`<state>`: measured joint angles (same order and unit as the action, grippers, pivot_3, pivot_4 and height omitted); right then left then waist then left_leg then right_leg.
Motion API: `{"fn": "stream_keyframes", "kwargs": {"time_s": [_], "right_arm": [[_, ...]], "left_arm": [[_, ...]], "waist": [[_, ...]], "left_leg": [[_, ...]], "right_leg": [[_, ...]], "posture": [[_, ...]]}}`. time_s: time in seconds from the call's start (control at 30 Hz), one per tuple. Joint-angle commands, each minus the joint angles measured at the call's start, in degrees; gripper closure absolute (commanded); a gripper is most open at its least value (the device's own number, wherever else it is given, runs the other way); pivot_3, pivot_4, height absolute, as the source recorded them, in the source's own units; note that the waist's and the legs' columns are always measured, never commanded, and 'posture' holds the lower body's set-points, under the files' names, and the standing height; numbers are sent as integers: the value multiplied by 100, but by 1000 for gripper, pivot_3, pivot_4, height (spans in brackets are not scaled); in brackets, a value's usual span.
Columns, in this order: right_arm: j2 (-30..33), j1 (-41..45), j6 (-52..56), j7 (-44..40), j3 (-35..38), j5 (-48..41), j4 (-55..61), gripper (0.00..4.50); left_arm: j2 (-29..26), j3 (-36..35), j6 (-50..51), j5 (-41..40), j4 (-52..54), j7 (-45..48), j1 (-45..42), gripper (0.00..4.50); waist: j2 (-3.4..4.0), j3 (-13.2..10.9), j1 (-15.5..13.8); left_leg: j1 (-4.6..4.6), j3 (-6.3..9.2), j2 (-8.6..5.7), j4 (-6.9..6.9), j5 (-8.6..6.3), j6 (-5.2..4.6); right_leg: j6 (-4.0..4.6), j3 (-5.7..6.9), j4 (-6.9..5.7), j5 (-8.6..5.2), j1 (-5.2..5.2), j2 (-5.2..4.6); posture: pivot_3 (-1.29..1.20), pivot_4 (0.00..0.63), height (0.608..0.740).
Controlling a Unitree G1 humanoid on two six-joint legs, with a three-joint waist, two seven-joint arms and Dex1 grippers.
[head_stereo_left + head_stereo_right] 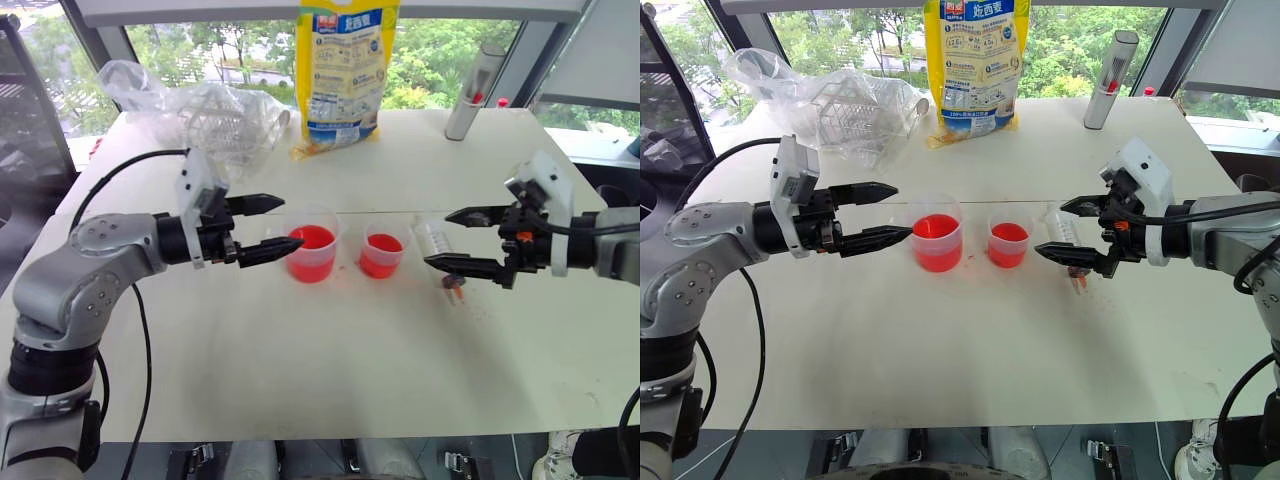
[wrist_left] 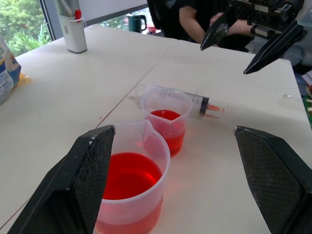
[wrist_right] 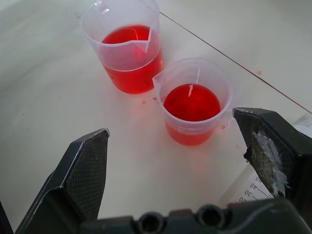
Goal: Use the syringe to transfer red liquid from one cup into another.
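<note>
Left eye view: your right gripper (image 1: 458,239) hangs w/ jaws apart over the large clear plastic syringe (image 2: 183,99), lying on the white table (image 1: 300,350) beside the smaller clear cup (image 1: 383,250). Left gripper (image 1: 268,226), also spread, flanks the larger clear beaker (image 1: 313,247) of red liquid (image 1: 312,238). Pickup step, I'd say: next, lower and clamp the barrel.

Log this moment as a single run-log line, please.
left gripper: open, empty, beside larger cup | right gripper: open, empty, above syringe | syringe: lying on table | red liquid: in both cups
</note>
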<state>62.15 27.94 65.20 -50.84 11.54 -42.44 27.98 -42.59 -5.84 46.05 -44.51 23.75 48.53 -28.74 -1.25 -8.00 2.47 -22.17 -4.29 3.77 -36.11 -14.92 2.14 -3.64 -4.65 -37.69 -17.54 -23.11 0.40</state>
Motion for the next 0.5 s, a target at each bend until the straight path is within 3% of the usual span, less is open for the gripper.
{"fn": "stream_keyframes", "kwargs": {"time_s": [0.03, 0.5], "right_arm": [[97, 117, -120, 8, 65, -35, 59, 53], [244, 30, -194, -15, -21, 110, -23, 53]], "left_arm": [[-83, -185, -49, -81, 88, 29, -15, 479], [-117, -184, -56, -169, 51, 18, -87, 479]], "waist": [[0, 0, 0], [0, 0, 0]], "left_leg": [[0, 0, 0, 0, 0, 0], [0, 0, 0, 0, 0, 0]], "right_leg": [[0, 0, 0, 0, 0, 0], [0, 0, 0, 0, 0, -1]], "posture": [[0, 150, 740], [0, 150, 740]]}}
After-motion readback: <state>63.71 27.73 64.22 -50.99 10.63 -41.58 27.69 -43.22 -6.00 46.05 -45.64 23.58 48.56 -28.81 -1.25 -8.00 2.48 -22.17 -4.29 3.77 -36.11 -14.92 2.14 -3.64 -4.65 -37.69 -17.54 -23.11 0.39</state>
